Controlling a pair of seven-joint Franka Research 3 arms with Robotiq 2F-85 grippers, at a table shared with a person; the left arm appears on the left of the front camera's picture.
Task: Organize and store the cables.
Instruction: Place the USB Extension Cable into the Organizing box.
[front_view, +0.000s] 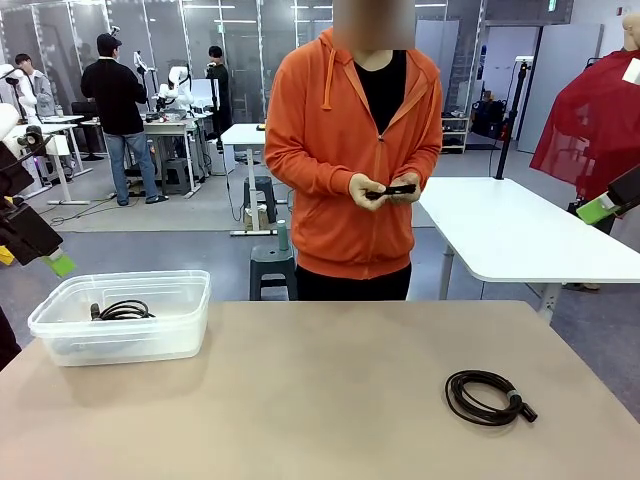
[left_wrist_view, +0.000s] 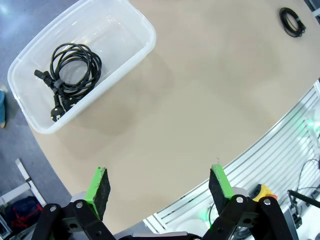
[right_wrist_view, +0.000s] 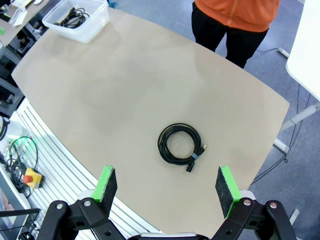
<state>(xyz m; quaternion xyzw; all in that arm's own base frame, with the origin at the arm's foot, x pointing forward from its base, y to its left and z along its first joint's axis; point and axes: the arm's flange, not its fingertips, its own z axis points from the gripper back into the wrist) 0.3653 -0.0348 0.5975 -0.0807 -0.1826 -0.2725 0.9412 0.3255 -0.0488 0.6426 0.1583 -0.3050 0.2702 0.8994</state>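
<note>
Hovering wide open and empty over the table's (front_view: 320, 400) right side, the right gripper (right_wrist_view: 166, 174) should straddle the loose cable (right_wrist_view: 180, 143) at its tie, pinching all strands together; the left gripper (left_wrist_view: 159, 175), equally wide, hangs near the left-edge bin (left_wrist_view: 150, 37) containing the stored cable (left_wrist_view: 75, 70)

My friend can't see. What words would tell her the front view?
A person in an orange hoodie stands across a tan table, holding something small and black. On the table, one coiled black cable lies at the right; another cable sits in a clear bin at the left.
</note>
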